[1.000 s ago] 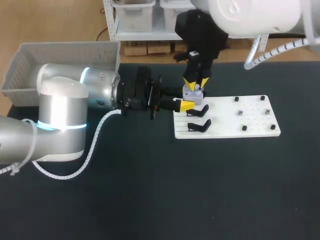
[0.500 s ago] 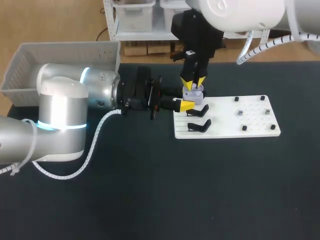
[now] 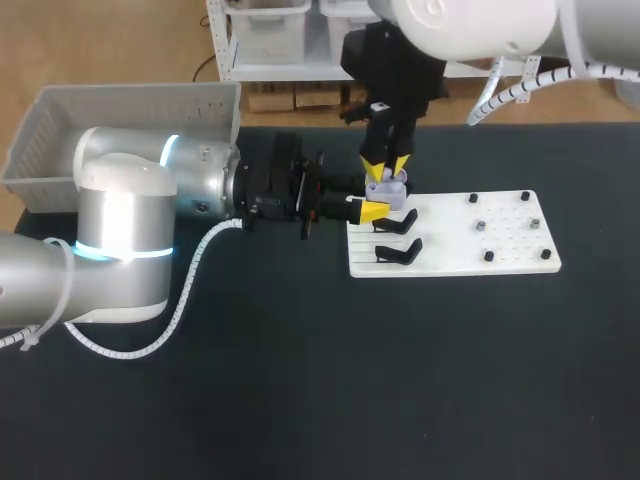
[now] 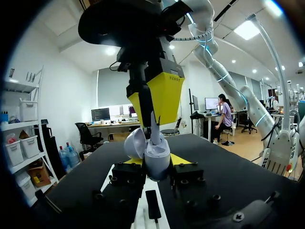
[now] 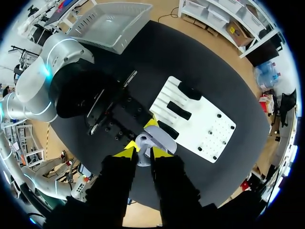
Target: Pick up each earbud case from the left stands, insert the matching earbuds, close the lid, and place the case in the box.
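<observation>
While left gripper clamps one case, right gripper pinches one earbud.

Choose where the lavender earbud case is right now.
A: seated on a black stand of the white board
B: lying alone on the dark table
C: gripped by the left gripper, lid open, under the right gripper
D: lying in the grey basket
C: the left gripper has its yellow tips on both sides of the earbud case, whose lid stands open. The right gripper hangs just above it, pinching what looks like an earbud.
</observation>
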Robot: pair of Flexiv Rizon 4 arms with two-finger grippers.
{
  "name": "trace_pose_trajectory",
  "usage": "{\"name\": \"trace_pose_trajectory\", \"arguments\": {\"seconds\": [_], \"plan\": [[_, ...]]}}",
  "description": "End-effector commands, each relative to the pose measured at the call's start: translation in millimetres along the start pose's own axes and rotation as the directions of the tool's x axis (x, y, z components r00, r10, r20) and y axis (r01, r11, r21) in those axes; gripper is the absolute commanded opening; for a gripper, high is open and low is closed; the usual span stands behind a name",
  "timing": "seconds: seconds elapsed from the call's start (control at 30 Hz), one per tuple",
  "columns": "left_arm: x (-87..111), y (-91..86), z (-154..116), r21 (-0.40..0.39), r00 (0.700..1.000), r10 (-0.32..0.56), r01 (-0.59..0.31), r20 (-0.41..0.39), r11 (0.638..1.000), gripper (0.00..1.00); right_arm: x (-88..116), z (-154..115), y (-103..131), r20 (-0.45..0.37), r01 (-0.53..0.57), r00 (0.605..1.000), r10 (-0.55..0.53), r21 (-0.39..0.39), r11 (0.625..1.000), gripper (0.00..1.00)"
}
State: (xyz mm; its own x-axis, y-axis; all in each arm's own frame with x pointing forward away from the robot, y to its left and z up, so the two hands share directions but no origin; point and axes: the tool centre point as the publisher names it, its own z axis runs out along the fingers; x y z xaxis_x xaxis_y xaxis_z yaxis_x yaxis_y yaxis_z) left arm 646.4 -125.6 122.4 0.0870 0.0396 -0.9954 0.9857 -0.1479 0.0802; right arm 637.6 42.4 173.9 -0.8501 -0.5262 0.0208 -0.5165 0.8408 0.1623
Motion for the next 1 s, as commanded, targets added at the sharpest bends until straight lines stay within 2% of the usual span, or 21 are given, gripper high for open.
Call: {"name": "trace_pose_trajectory", "arguments": {"seconds": [0.03, 0.4, 1.0], "plan": [[0.9, -1.5, 0.1, -0.005, 1.000, 0.003, -0.003, 0.002, 1.000, 0.00, 1.1, -0.9, 1.9, -0.001, 0.003, 1.000, -0.003, 0.000, 1.000, 0.00], [0.9, -1.5, 0.1, -0.005, 1.000, 0.003, -0.003, 0.002, 1.000, 0.00, -0.2, 4.9, 7.2, -0.012, 0.017, 1.000, -0.017, -0.004, 1.000, 0.00], [0.9, -1.5, 0.1, -0.005, 1.000, 0.003, -0.003, 0.002, 1.000, 0.00, -7.6, 8.5, 0.1, -0.014, 0.009, 1.000, -0.009, -0.006, 1.000, 0.00]]}}
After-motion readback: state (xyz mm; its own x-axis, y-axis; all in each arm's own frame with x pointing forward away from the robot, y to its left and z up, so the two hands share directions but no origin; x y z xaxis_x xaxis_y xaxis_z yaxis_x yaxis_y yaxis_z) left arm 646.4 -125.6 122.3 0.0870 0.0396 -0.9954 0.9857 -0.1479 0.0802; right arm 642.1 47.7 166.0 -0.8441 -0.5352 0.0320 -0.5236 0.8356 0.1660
